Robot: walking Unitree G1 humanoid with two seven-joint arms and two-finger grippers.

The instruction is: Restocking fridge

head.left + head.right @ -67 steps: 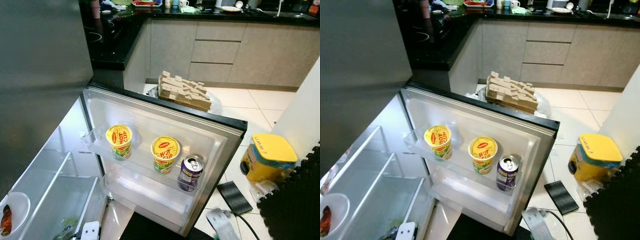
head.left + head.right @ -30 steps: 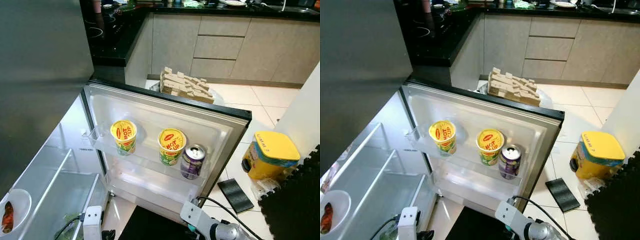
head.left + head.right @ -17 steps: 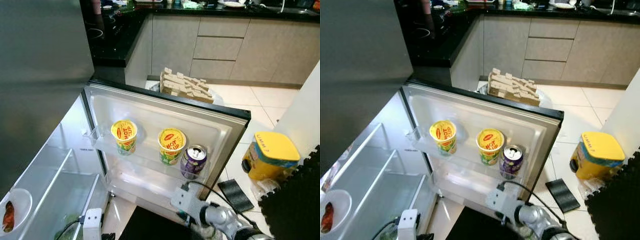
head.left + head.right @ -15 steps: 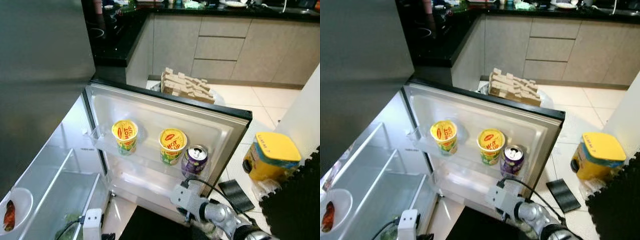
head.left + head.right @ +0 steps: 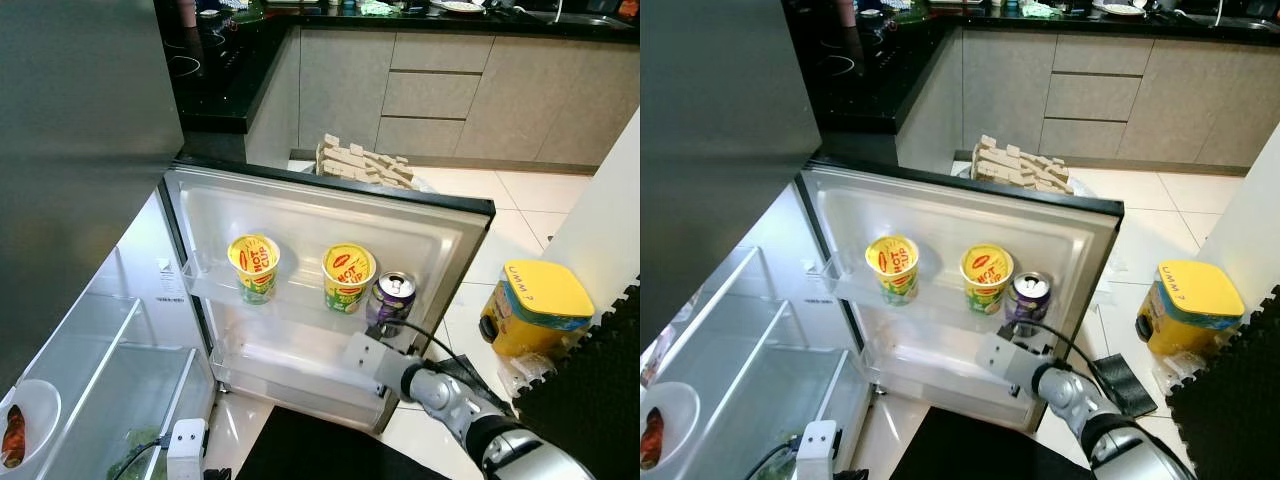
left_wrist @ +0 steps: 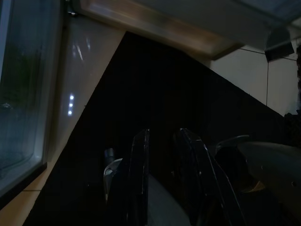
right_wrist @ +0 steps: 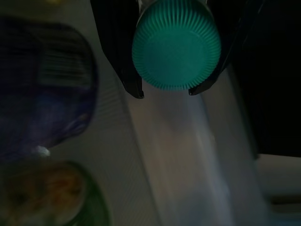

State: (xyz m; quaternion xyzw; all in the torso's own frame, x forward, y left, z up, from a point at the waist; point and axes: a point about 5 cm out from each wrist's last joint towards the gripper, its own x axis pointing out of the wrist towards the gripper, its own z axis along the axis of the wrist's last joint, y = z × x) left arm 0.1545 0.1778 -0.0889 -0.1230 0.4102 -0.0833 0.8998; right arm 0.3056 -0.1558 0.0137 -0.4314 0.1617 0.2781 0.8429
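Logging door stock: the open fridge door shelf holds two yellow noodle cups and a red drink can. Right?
Not quite. The drink can is purple, not red, as the left eye view shows. It stands beside two yellow noodle cups on the door shelf.

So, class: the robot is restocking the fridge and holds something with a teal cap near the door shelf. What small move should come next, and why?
Probably lift the right end effector a little toward the door shelf, right of the purple can. Its fingers clamp a teal-capped item, and the two yellow noodle cups take the shelf's left part.
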